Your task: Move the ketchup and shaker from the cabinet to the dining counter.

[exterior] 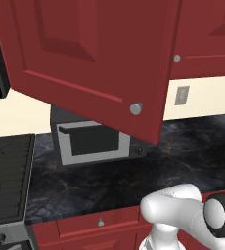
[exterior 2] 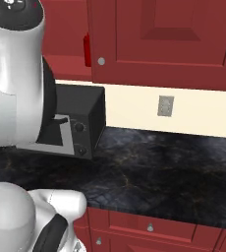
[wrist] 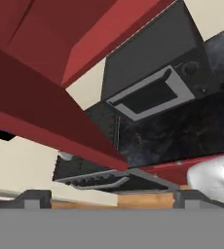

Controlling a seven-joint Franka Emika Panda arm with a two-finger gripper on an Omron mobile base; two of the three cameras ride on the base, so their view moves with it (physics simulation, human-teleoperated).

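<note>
**Supervisor:** Tool state?

**Operator:** In the hand view the gripper (wrist: 113,199) reads spread, fingertips wide apart with nothing between them. It is aimed under the open door (exterior: 95,63) toward the microwave (wrist: 153,87).

**Supervisor:** Target position?

**Operator:** I take the brighter red sliver on the shelf of the cabinet (exterior 2: 66,63), beside the closed door's edge, for the ketchup (exterior 2: 87,49). The shaker's place I cannot tell.

**Supervisor:** Handling?

**Operator:** I judge the ketchup light and smooth, with soft walls that yield. Take hold at mid-body with a moderate squeeze — avoid the nozzle.

**Supervisor:** Markings?

**Operator:** None legible — nothing reads on the outlet plate (exterior 2: 166,106) or the microwave panel.
</note>
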